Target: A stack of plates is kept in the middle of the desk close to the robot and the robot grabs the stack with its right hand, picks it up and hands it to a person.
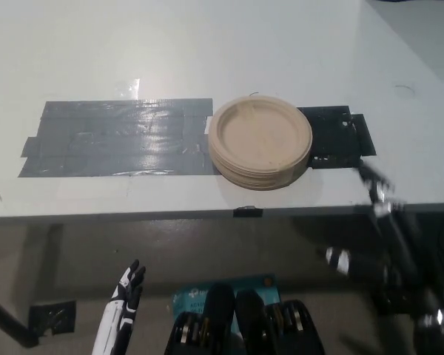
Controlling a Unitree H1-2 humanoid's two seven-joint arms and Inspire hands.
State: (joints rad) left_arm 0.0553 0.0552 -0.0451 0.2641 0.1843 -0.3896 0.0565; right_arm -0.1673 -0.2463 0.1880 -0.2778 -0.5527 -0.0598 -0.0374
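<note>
On the near part of the white desk (207,44), roughly in the middle and close to its front edge, sits the stack of plates (260,142), and in the head view, the only view given, nothing touches it. The task looks barely begun: the stack has not been grasped, lifted or handed over, and no person shows anywhere in the picture. The right hand (377,194) comes in blurred from the lower right, near the desk's front edge and to the right of the stack, apart from it; the blur makes it impossible to tell whether its fingers are spread or closed. The left hand (128,287) rests low at the lower left, below the desk edge, holding nothing, its fingers extended and slightly apart. The plates are round, tan and matte, like paper or pressed fibre, with shallow raised rims whose layered edges show along the near side. Under and to the left of the stack runs a patch of grey tape (118,138), glossy and wrinkled, catching glare. Just right of the stack lies a dark rectangular patch (339,137) with ragged edges.
</note>
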